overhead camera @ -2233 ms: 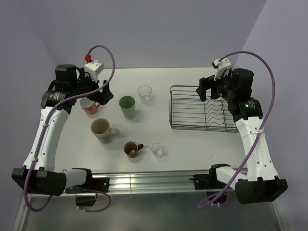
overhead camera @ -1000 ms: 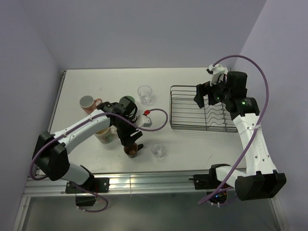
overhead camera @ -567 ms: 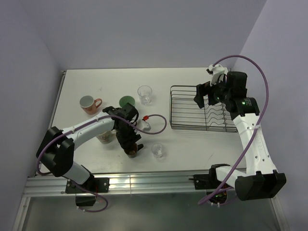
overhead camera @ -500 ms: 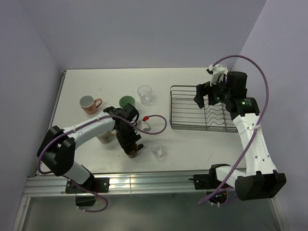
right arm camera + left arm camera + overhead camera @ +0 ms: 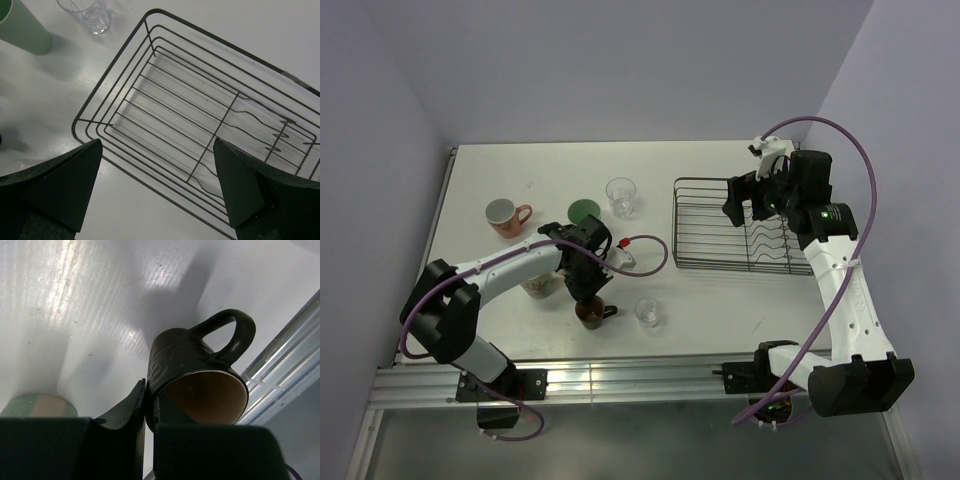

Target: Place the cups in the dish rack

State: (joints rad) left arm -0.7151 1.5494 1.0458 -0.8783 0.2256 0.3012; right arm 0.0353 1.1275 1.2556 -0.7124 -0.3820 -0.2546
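1. Small dark brown handled cup [image 5: 590, 313]: at the counter's [image 5: 720, 300] front edge, handle to the right. Brown inside showed in the left wrist view. The left gripper [image 5: 584, 292] had its jaws pinching the cup wall, one finger inside the rim and one outside.
2. Clear glass [image 5: 647, 312]: upright, just right of that cup and apart from it.
3. Cream patterned mug [image 5: 533, 286]: to the left, partly hidden under the left arm [image 5: 500, 265].
4. Dish rack [image 5: 710, 240]: on the right, with bare wires and wavy dividers showing. The right gripper [image 5: 740, 195] hung above it, jaws spread wide.
5. Pinkish mug [image 5: 503, 215], green plastic tumbler [image 5: 583, 211] and second clear glass [image 5: 620, 196]: upright in a row farther back.
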